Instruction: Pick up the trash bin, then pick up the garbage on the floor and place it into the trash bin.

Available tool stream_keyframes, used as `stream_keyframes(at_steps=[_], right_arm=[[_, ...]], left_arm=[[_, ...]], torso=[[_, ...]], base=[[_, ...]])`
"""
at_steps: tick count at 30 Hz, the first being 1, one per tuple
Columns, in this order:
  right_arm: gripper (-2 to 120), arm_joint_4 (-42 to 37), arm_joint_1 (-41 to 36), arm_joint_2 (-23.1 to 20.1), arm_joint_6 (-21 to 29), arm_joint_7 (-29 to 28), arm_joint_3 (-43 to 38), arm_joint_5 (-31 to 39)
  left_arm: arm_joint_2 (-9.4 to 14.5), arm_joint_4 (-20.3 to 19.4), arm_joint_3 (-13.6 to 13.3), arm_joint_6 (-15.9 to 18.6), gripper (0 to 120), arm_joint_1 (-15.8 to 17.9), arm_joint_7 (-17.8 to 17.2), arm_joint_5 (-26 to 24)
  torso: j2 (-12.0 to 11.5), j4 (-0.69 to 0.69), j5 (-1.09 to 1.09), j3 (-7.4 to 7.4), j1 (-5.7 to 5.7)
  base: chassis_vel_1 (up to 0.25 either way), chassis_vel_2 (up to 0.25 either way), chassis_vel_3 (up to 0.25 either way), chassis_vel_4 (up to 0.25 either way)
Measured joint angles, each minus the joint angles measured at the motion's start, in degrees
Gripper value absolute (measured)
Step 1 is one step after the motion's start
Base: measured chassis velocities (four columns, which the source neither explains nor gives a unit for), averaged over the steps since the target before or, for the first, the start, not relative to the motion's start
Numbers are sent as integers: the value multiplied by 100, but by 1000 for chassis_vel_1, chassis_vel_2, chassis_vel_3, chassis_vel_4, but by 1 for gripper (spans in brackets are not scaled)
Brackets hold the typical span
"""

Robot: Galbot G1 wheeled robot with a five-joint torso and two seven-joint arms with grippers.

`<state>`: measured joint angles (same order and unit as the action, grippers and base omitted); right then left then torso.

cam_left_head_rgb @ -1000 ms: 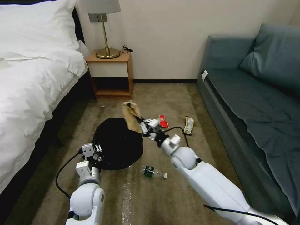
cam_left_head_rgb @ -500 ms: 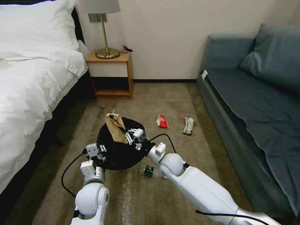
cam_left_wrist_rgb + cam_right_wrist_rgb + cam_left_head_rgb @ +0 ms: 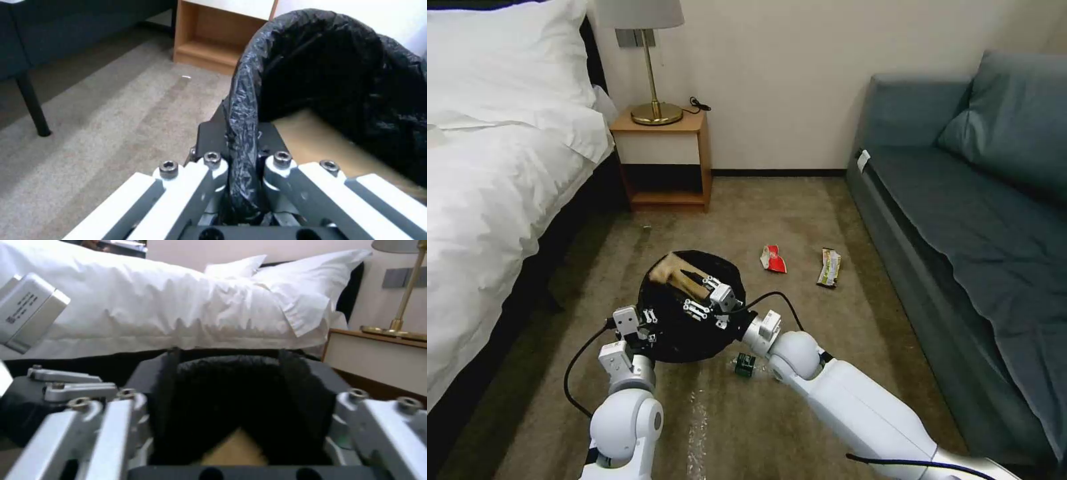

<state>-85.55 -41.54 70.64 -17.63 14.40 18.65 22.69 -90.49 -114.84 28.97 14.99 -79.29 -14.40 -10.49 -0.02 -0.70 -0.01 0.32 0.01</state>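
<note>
- Left claw (image 3: 642,325) clamps the bin (image 3: 675,340) rim.
- Right claw (image 3: 702,297), jaws apart above the bin, holds nothing; paper bag (image 3: 677,275) lies inside.
- Bottle (image 3: 744,365) and two wrappers (image 3: 774,259) remain on the floor (image 3: 774,213) beyond.

Brown paper bag (image 3: 677,275) lies tilted inside black-lined trash bin (image 3: 657,330).

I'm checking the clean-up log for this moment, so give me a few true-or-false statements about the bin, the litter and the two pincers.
1. The left pincer clamps the rim of the round black-bagged trash bin. True.
2. The crumpled brown paper bag lies on the carpet. False: it is in the bin's mouth.
3. The right pincer is shut. False: open over the bin.
4. The red-white snack wrapper lies on the beige-brown carpet. True.
</note>
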Motion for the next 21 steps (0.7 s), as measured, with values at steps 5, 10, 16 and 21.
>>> stream_keyframes(at_steps=[5, 10, 16, 21], right_arm=[[77, 2, -13, 2, 0, 23, -16, -23], [99, -16, 46, 42, 2, 40, -209, -63], [100, 64, 215, 211, 193, -270, -920, -327], [100, 351, 175, 222, 510, -551, -1862, -1113]], left_arm=[[0, 1, 0, 0, 4, 2, -2, 13], [2, 4, 30, -8, 4, -8, 0, 155], [12, 18, 88, -58, 4, -20, 3, 335], [56, -1, 156, -78, 4, -33, 5, 389]], torso=[[0, 1, 0, 0, 0], [0, 0, 0, 0, 0], [0, 2, 0, 0, 0], [0, 1, 0, 0, 0]], base=[[0, 0, 0, 0], [0, 0, 0, 0], [0, 0, 0, 0], [0, 0, 0, 0]])
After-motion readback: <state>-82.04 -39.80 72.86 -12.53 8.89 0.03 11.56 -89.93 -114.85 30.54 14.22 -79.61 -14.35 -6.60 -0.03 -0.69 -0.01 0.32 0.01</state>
